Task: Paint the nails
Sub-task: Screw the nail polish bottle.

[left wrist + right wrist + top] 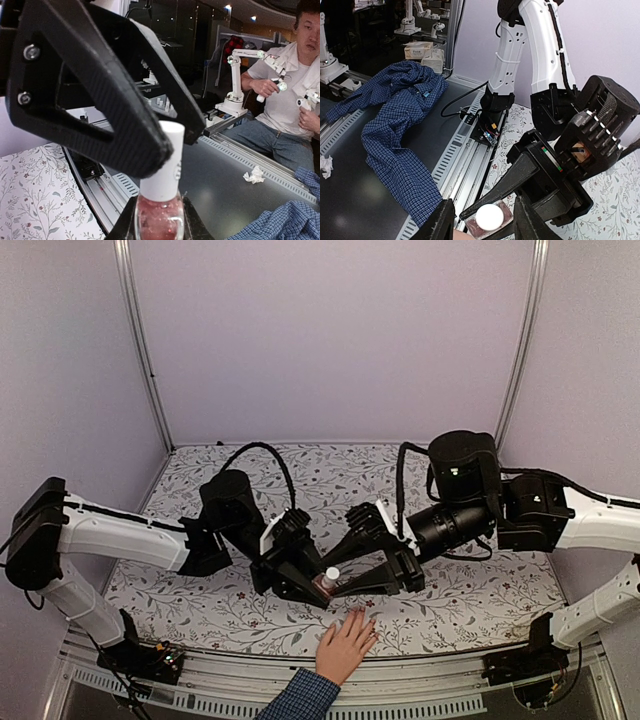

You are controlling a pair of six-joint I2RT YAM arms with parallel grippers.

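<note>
– Hand [345, 648] flat at the table's [470, 590] near edge, fingers pointing away from the bases, up and slightly right. Nails [362, 620] at its far tips, too small to make out.
– Grippers?
– Left gripper [312, 588] clamped on the pink bottle [159, 220]. Right gripper [484, 202] spread either side of the white cap [489, 216], gaps on both sides.
– So nails lie just nearward of both, fingertips almost under the bottle; left arm marginally closer. Cap off first, I'd say.
</note>
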